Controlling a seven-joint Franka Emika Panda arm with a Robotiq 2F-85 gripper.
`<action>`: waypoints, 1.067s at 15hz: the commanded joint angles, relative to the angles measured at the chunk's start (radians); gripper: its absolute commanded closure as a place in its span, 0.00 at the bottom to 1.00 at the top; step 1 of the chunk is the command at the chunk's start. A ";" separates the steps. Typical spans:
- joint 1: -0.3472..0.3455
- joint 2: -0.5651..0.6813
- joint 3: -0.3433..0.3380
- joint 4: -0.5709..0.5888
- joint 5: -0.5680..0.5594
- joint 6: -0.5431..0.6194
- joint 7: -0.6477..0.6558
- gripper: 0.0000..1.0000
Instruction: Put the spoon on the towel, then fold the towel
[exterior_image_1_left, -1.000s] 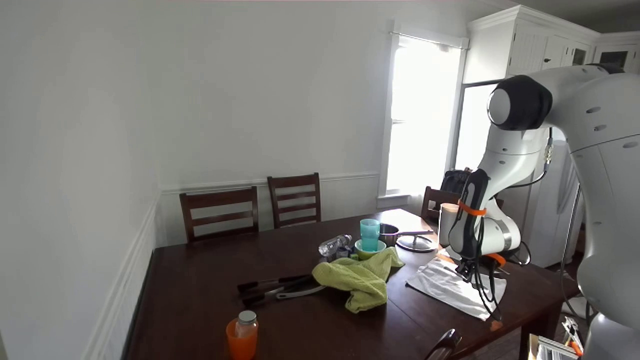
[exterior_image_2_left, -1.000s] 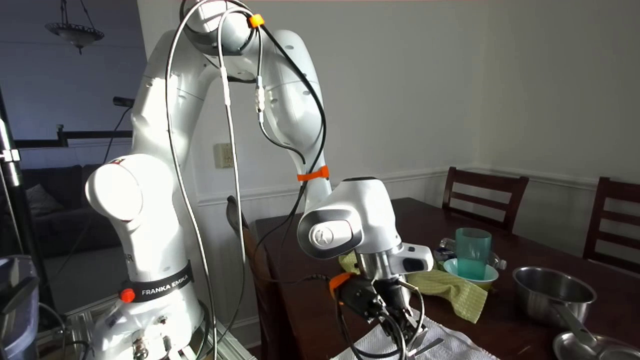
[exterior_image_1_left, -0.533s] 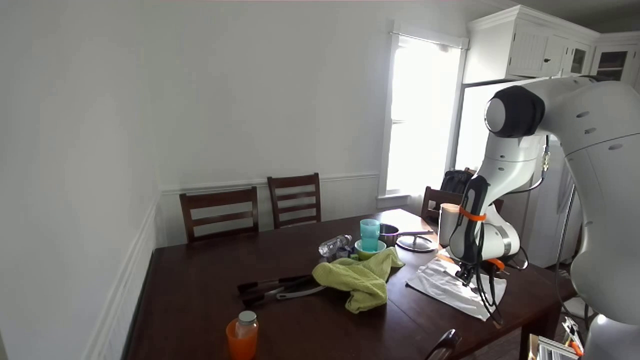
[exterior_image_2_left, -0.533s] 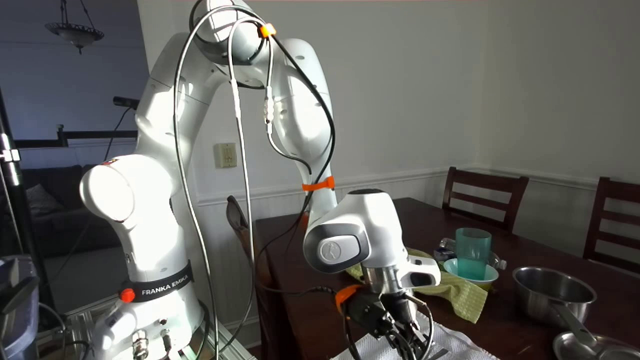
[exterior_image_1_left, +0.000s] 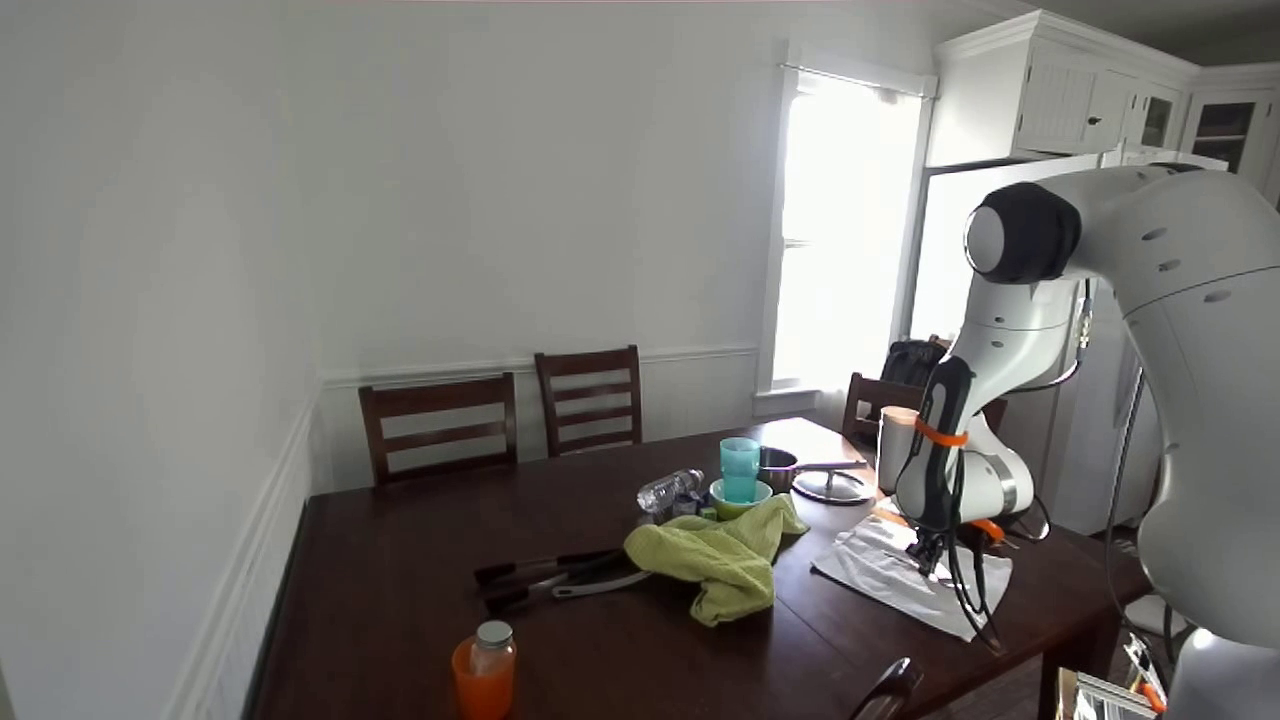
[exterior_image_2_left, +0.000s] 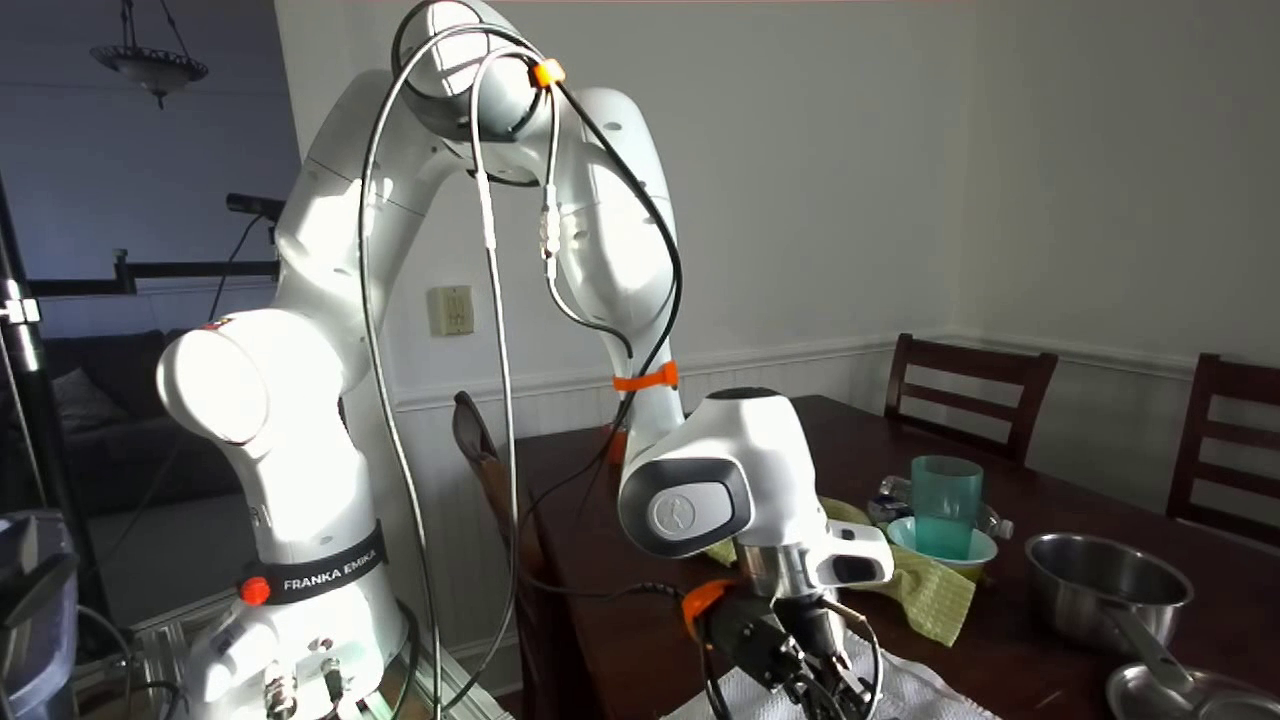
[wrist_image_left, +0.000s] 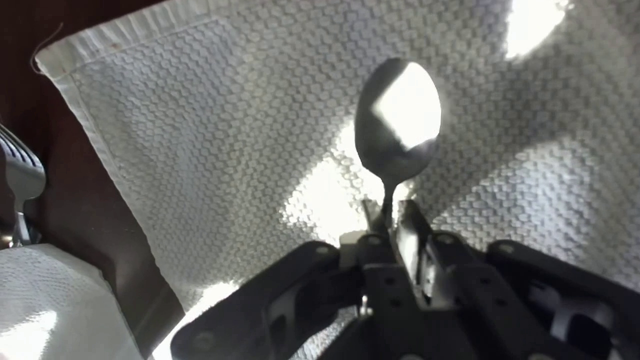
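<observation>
A white textured towel (wrist_image_left: 210, 110) lies spread on the dark table. It shows in both exterior views (exterior_image_1_left: 870, 580) (exterior_image_2_left: 915, 685). A metal spoon (wrist_image_left: 400, 145) is over the towel in the wrist view, its bowl pointing away from the gripper. My gripper (wrist_image_left: 388, 212) is nearly closed, with the spoon's neck between its fingertips. The rest of the handle is hidden by the fingers. In an exterior view my gripper (exterior_image_1_left: 930, 565) is low over the towel's middle. Whether the spoon touches the towel I cannot tell.
A fork (wrist_image_left: 25, 177) and a white object (wrist_image_left: 55, 305) lie beside the towel. A green cloth (exterior_image_1_left: 715, 560), teal cup (exterior_image_1_left: 740, 465), bottle (exterior_image_1_left: 665, 490), pot (exterior_image_2_left: 1095, 590) and lid (exterior_image_1_left: 830, 486) stand nearby. Dark-handled utensils (exterior_image_1_left: 545, 570) and an orange cup (exterior_image_1_left: 483, 690) are farther off.
The arm has come down and the gripper is lower and nearer the towel. In the exterior views it has shifted slightly over the towel. The towel and other objects have not moved.
</observation>
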 joint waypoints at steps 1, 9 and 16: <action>0.005 -0.018 -0.026 0.011 -0.034 0.005 0.018 0.53; 0.121 -0.150 -0.100 -0.025 -0.010 -0.088 0.077 0.01; 0.289 -0.118 -0.104 0.038 0.063 -0.246 0.302 0.00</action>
